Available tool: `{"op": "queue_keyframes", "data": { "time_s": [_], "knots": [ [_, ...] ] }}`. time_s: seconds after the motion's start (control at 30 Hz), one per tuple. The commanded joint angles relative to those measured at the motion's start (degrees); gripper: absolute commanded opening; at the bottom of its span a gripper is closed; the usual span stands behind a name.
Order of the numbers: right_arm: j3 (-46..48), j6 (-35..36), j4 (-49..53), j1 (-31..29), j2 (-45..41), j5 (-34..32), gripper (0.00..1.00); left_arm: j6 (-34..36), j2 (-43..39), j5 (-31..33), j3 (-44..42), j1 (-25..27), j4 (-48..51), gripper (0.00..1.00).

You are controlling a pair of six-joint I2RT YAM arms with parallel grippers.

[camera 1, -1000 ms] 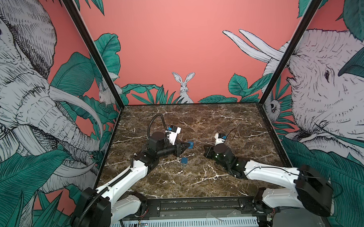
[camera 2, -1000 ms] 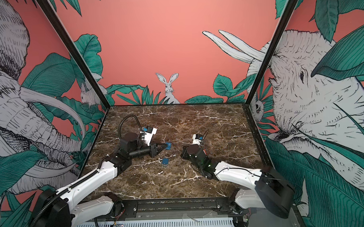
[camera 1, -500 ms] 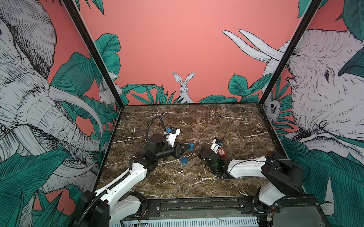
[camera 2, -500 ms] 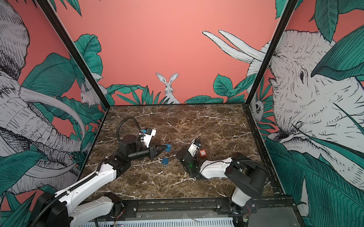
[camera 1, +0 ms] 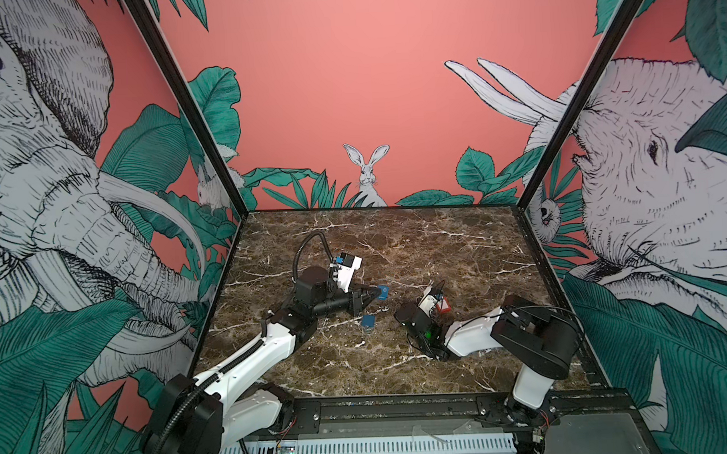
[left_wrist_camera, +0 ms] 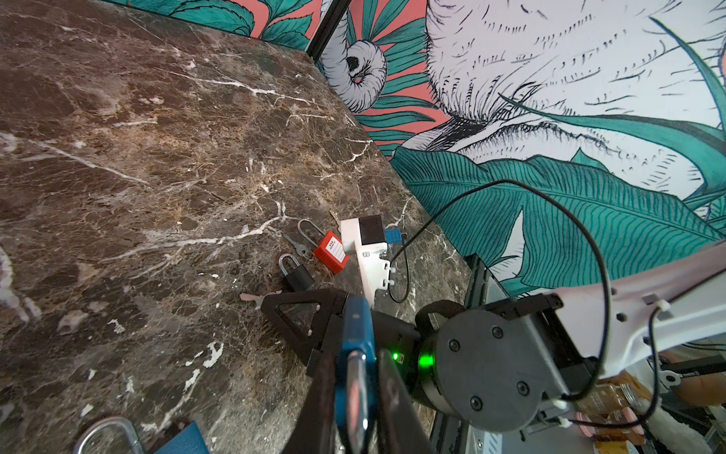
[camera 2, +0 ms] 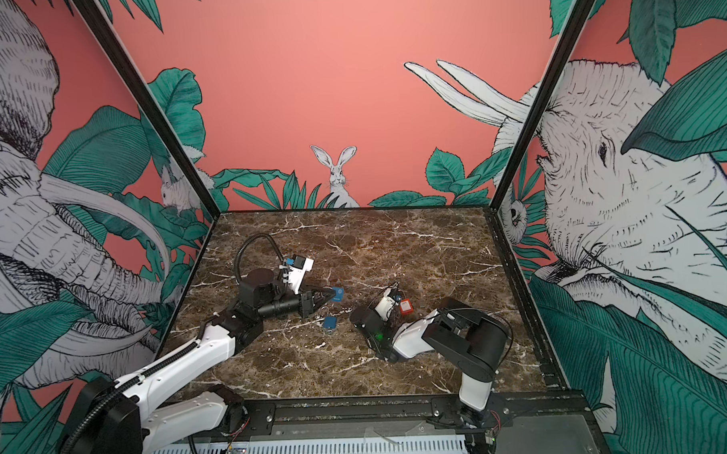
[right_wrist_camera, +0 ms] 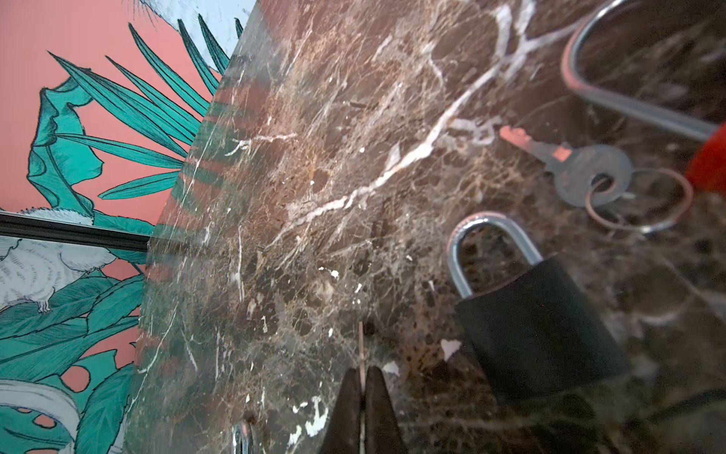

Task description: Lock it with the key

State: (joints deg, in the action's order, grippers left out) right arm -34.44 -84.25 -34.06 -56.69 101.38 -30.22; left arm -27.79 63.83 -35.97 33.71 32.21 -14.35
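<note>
Blue plastic is clamped between the nearly closed fingers of the left gripper [camera 1: 373, 294]: a blue padlock [left_wrist_camera: 355, 326] is held there, its steel shackle lying back between the fingers. A second blue padlock [camera 1: 368, 320] is seen lying on the marble table [camera 1: 437, 242] just beside those fingertips, toward the near edge.

The right gripper [right_wrist_camera: 363, 383] is pressed shut, low over the table right of centre. A thin silver key [left_wrist_camera: 250, 297] is pinched at its tips and is seen only edge-on from the right wrist. A black padlock [right_wrist_camera: 538, 326] lies flat just beside these fingers with its shackle seated. Farther out, a ringed key [right_wrist_camera: 589, 173] is found near a red padlock [left_wrist_camera: 332, 251], which is partly hidden in both top views.
</note>
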Motion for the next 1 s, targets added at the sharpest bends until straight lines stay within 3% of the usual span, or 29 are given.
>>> {"op": "queue_keyframes", "data": {
  "time_s": [0.0, 0.27, 0.53, 0.7, 0.8, 0.97],
  "knots": [
    [0.92, -2.05, -0.64, 0.0, 1.35, 0.55, 0.09, 1.79, 0.12, 0.92, 1.87, 0.05, 1.74, 0.0],
    [1.11, -2.26, 2.29, 0.0, -0.54, 0.42, 0.22, 4.81, 0.67, 3.07, 4.82, 0.1, 5.73, 0.0],
    [3.12, -1.68, 3.34, 0.76, -4.98, 1.34, 0.26, 9.24, 1.35, 5.58, 7.9, 0.14, 10.17, 0.0],
    [5.26, 8.29, 18.6, 2.74, -22.36, 2.54, 0.26, 24.52, 8.08, 13.09, 20.73, 0.67, 31.53, 0.0],
    [5.07, 16.41, 29.13, 5.96, -33.47, 5.11, 0.26, 30.35, 15.12, 13.93, 26.14, 0.63, 37.6, 0.0],
    [2.26, 30.98, 36.0, 16.64, -41.37, 23.13, 0.29, 38.47, 23.81, 11.37, 31.67, 2.2, 40.82, 0.0]
  ]
}}
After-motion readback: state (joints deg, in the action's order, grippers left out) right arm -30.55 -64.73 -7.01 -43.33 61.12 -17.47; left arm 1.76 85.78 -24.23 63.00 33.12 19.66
